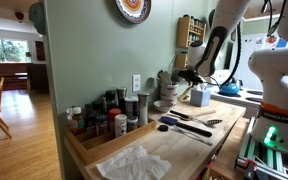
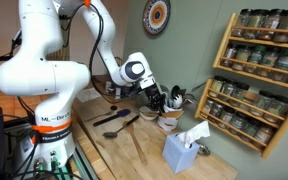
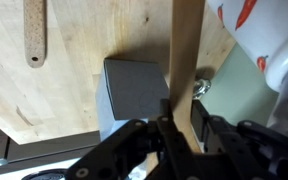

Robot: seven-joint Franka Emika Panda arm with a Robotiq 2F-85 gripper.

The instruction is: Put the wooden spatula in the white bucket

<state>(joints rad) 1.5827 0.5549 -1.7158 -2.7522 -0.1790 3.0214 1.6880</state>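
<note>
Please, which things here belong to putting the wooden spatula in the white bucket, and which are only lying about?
For the job:
wooden spatula, gripped by the end effector
white bucket

Lying about:
black spatula
white-and-blue box
spice jars
low white bowl

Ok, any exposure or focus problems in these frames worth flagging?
In an exterior view the window is bright but still shows the green trees outside. In an exterior view with the spice rack, light is even. In the wrist view the gripper, shut on the wooden spatula, looks dark and soft; the tabletop grain is sharper.
</note>
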